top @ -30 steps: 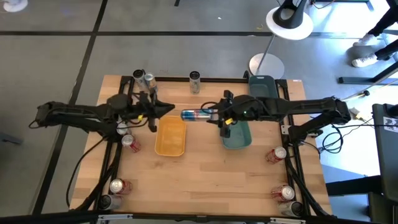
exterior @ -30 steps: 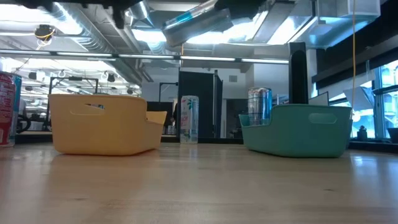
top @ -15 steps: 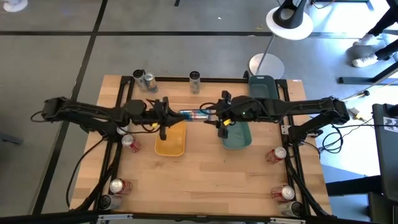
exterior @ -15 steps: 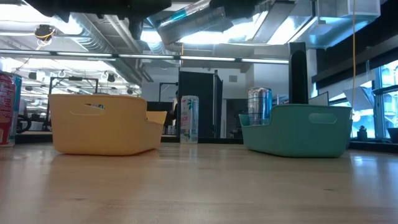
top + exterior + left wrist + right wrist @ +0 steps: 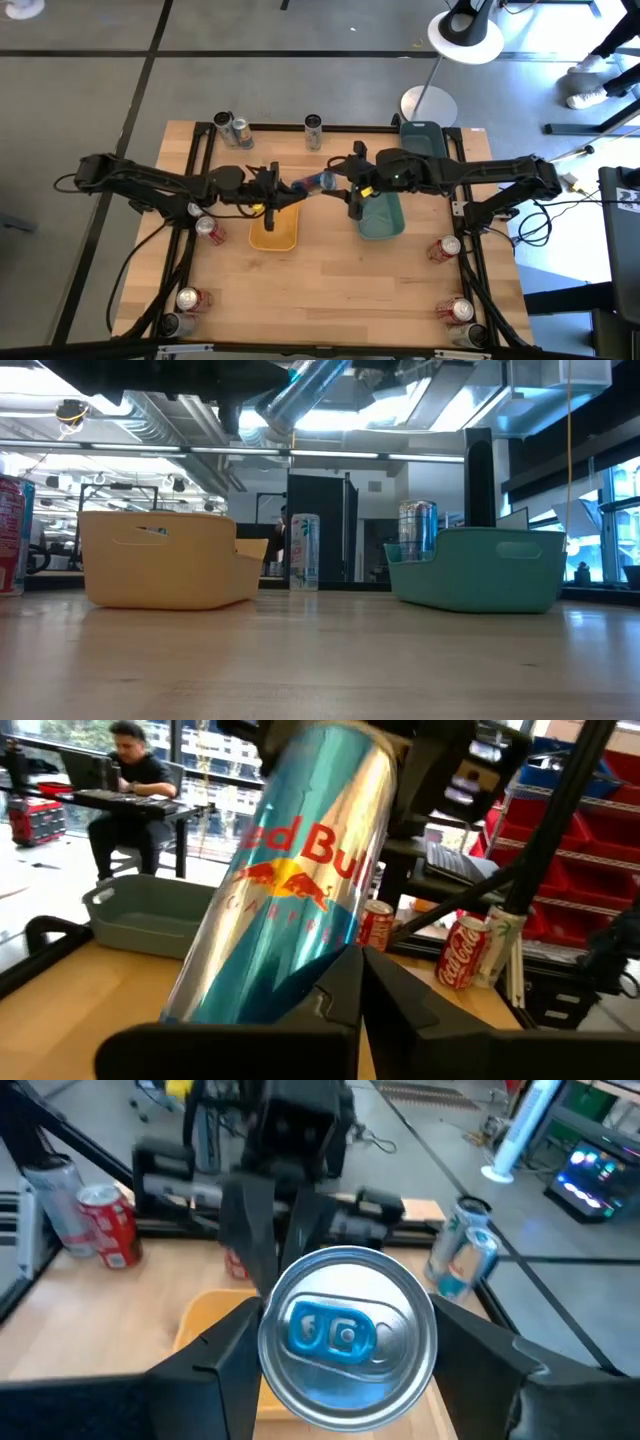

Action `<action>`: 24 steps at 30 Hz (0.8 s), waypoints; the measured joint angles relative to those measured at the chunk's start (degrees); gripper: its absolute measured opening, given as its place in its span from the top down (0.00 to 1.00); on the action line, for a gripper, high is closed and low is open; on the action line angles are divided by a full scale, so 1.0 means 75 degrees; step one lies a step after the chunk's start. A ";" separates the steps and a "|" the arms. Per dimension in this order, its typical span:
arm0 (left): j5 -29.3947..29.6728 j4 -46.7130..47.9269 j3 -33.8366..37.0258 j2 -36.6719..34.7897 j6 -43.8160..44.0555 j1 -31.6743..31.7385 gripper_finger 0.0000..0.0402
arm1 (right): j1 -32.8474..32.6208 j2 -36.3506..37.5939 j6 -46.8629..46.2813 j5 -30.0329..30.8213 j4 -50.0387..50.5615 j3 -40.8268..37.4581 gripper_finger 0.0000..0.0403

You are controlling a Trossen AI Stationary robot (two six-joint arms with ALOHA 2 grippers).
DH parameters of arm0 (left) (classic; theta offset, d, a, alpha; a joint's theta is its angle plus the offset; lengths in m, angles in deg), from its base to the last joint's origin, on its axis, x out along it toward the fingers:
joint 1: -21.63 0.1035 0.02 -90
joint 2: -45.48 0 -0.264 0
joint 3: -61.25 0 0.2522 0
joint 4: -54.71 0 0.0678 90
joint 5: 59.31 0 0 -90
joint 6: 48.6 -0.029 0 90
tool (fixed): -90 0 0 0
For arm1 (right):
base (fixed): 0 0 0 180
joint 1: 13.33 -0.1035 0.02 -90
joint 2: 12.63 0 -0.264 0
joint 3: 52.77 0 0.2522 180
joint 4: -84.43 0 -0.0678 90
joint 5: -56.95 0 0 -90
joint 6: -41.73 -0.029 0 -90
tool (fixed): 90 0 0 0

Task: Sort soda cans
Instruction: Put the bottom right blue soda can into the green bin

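We hold one blue and silver can (image 5: 318, 182) up in the air, over the middle of the tabletop (image 5: 340, 290), between the yellow tray (image 5: 273, 228) and the teal tray (image 5: 381, 217). The right gripper (image 5: 345, 186) has its jaws clamped on the sides of the can. The left gripper (image 5: 281, 190) has its jaws pressed together, with the tips right at the can's other end. We cannot tell if they touch it.

This can looks like it goes in the teal tray, where one like it (image 5: 417, 530) already stands. So we want the right gripper to keep a firm hold, turn the can upright over the teal tray, and lower it slowly beside the can that is there, not on top of it. The left gripper should back away first, so it does not knock the can loose.

There is open room low over the middle and near edge of the tabletop. Red cans (image 5: 210, 230) stand along the left and right edges and near the front corners, and more cans (image 5: 313, 131) stand by the far edge. The two arms are very close together, so we move one at a time.
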State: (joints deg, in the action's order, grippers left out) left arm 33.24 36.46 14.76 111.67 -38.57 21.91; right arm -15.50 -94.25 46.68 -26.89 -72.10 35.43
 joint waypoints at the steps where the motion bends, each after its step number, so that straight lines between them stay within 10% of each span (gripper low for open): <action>1: -0.0025 -0.0089 0.0000 0.0088 0.0001 -0.0005 1.00 | 0.0000 -0.0010 0.0002 -0.0050 -0.0046 0.0000 0.44; 16: -0.0156 -0.1053 0.0012 0.0770 -0.0353 -0.0097 0.99 | -0.0006 -0.0404 0.0003 0.0064 -0.0416 0.0028 0.44; 24: -0.0123 -0.0769 0.0003 0.0184 -0.0374 -0.0144 0.99 | -0.0023 0.0500 -0.0459 0.0513 0.1613 0.0029 0.44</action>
State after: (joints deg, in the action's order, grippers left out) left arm 32.32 30.69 14.78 113.06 -41.38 20.83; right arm -15.68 -90.50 43.24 -23.04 -60.00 35.65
